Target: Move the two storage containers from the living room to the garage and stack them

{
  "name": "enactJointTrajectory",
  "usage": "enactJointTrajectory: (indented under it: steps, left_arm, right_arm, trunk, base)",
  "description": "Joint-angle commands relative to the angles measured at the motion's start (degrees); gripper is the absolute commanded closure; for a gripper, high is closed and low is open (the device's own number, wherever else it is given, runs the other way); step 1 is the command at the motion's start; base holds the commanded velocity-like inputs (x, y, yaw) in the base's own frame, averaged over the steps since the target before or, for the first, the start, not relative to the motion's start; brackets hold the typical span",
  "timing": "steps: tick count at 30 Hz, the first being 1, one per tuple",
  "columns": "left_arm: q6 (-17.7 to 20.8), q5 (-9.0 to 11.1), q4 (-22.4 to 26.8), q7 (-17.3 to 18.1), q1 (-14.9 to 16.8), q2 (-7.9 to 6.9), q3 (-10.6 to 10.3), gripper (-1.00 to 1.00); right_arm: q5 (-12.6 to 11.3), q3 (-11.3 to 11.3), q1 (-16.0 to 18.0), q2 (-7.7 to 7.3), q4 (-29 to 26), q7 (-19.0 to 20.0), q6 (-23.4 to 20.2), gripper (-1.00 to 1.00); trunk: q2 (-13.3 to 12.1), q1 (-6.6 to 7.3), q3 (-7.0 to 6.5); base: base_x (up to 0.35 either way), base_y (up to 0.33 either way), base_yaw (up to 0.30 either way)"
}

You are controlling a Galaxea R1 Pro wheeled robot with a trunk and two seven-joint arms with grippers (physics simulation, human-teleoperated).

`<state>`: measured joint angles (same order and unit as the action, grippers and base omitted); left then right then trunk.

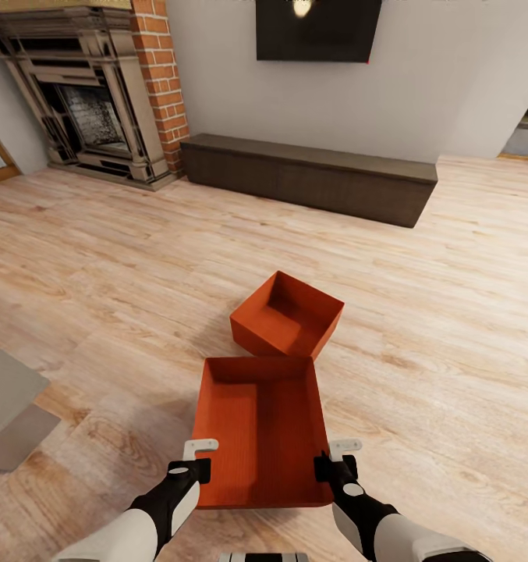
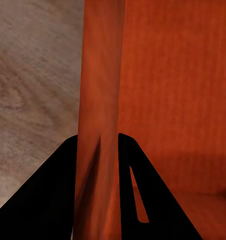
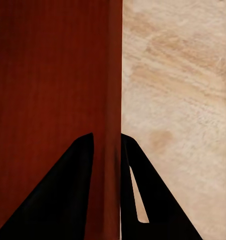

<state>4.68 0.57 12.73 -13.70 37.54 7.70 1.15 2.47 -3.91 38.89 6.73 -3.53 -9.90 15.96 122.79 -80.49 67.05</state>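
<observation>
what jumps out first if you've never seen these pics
Two orange-red bins, the far one on the pale wood-plank floor: the near bin is held up between the left gripper and right gripper, each clamped on a side wall. The far bin lies just beyond, turned at an angle. Behind are a brick fireplace and a long dark cabinet.

Lower centre of the head view: orange-red rectangular open-top bin [image 1: 262,437], the left gripper [image 1: 192,459] on its left wall, the right gripper [image 1: 335,457] on its right wall. Second orange-red open-top bin [image 1: 287,316] just above it, turned askew, corners nearly touching. Long low dark-brown cabinet [image 1: 310,178] across upper centre, against the wall. Brick fireplace [image 1: 92,94] upper left. Black wall TV [image 1: 317,30] at top, above the cabinet.
</observation>
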Motion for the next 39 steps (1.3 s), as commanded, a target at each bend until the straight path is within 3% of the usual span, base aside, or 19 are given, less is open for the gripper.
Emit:
enactJointTrajectory:
  steps: [1,39]
  left_arm:
    - [0.42,-0.61,0.12,-0.54,-0.01,-0.05,0.51,1.0]
    - [0.42,-0.59,0.19,-0.54,-0.01,-0.06,0.61,1.0]
  right_arm:
    - [-0.17,0.57,0.05,-0.05,0.02,-0.47,0.21,1.0]
    - [-0.3,0.57,0.05,0.04,0.1,-0.47,0.21,1.0]
  trunk:
    - [-0.4,0.23,-0.15]
    - [-15.64,8.58,-6.97]
  base:
    - [0.0,0.0,0.0]
    - [0.0,0.0,0.0]
